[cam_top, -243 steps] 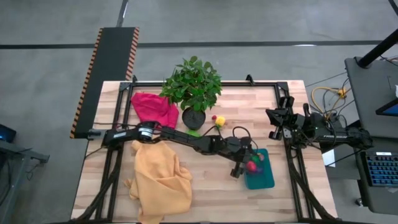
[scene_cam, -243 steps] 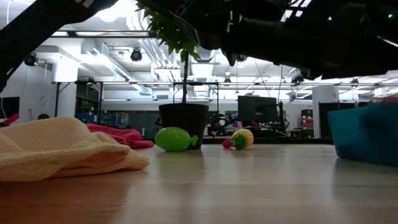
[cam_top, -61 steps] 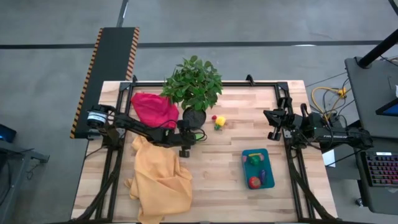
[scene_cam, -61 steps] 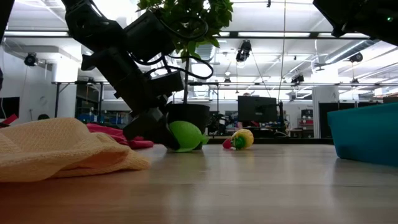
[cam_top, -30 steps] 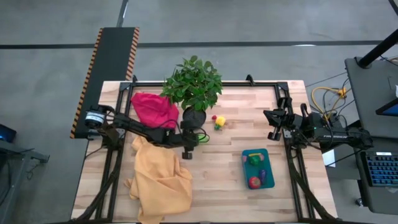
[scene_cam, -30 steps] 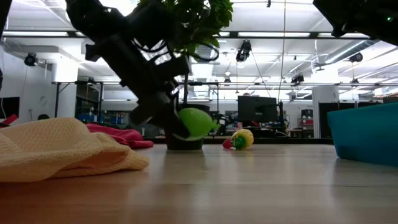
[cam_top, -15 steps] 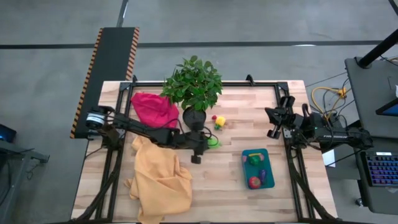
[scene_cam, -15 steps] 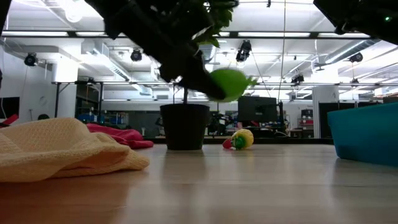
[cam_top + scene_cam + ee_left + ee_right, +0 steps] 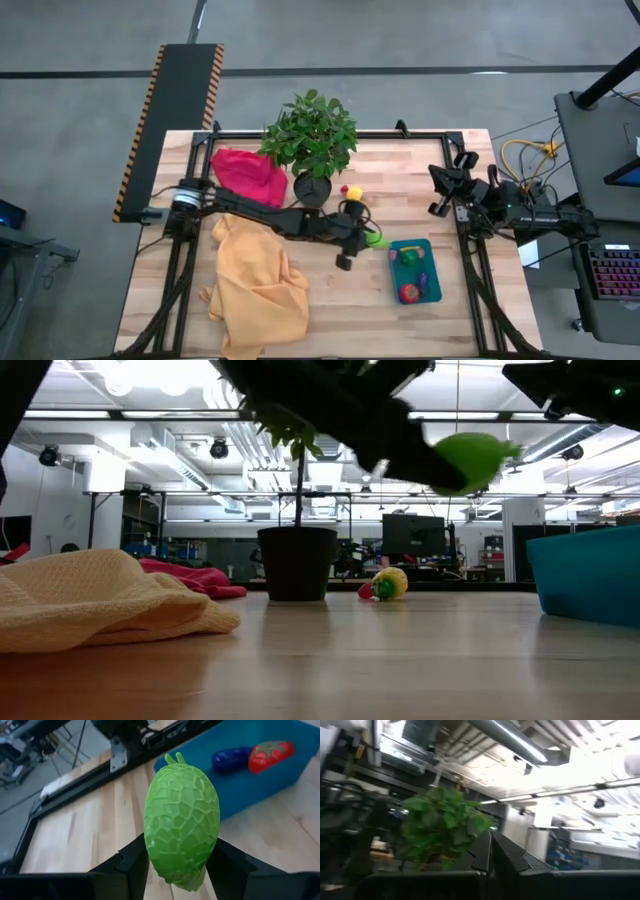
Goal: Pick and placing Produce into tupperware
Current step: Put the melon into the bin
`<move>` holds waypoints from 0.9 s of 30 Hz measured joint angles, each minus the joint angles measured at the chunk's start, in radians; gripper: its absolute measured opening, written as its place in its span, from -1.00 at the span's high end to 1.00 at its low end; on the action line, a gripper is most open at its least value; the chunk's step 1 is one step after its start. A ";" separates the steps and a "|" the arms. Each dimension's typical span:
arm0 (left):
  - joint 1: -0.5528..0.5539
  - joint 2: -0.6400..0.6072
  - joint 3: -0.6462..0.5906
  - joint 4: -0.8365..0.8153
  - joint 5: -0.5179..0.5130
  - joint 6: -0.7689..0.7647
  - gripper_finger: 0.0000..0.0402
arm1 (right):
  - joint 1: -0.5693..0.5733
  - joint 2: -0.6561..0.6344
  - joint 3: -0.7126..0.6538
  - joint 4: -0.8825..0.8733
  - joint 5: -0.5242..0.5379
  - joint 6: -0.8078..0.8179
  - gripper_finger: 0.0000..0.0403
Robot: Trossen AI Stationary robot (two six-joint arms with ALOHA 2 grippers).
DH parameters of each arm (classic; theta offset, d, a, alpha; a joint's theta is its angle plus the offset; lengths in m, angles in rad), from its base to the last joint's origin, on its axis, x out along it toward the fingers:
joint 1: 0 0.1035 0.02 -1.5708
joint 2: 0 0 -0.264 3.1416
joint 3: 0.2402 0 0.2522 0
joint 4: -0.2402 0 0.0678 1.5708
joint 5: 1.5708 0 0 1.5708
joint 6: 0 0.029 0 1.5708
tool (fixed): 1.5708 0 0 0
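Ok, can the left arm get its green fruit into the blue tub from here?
Probably yes: the left gripper holds the green fruit just beside the tub, with nothing between them.

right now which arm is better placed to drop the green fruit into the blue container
Left. The left gripper holds the green fruit just beside the tupperware; the right gripper is shut at the table's edge.

Bare wood is lying open between the orange cloth and the tupperware, while the potted plant is crowding the far side.
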 joint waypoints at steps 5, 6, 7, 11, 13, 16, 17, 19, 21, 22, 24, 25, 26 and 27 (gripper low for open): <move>0.000 0.087 0.142 -0.011 0.031 0.051 0.23 | 0.000 -0.008 0.000 -0.001 0.057 -0.002 0.96; 0.000 0.103 0.169 -0.014 0.033 0.065 0.23 | 0.000 -0.009 0.000 -0.002 0.060 -0.002 0.96; 0.000 0.122 0.196 -0.009 0.034 0.077 0.23 | 0.000 -0.009 0.000 -0.001 0.060 -0.002 0.96; 0.000 0.204 0.293 -0.010 0.037 0.081 0.23 | 0.000 -0.009 0.000 -0.001 0.059 -0.002 0.96; 0.000 0.245 0.336 -0.012 0.047 0.081 0.23 | 0.000 -0.010 0.000 -0.001 0.059 -0.002 0.96; -0.002 0.294 0.393 -0.013 0.077 0.082 0.23 | 0.000 -0.011 0.000 -0.001 0.059 -0.002 0.96; -0.004 0.306 0.407 -0.014 0.080 0.082 0.23 | 0.000 -0.011 0.000 -0.001 0.059 -0.002 0.96; -0.008 0.319 0.427 -0.014 0.084 0.082 0.23 | 0.000 -0.011 0.000 -0.001 0.059 -0.002 0.96; -0.012 0.332 0.443 -0.008 0.101 0.080 0.23 | 0.000 -0.011 0.000 -0.002 0.059 -0.002 0.96; -0.015 0.335 0.447 -0.008 0.109 0.080 0.23 | 0.000 -0.011 0.000 -0.002 0.059 -0.002 0.96; -0.023 0.344 0.453 -0.009 0.128 0.080 0.23 | 0.000 -0.011 0.000 -0.004 0.059 -0.002 0.96; -0.027 0.349 0.455 -0.009 0.131 0.080 0.23 | 0.000 -0.011 0.000 -0.007 0.059 -0.002 0.96; -0.030 0.353 0.458 -0.008 0.132 0.080 0.23 | 0.000 -0.011 0.000 -0.008 0.059 -0.002 0.96; -0.032 0.355 0.459 -0.010 0.132 0.080 0.23 | 0.000 -0.012 0.000 -0.008 0.059 -0.001 0.96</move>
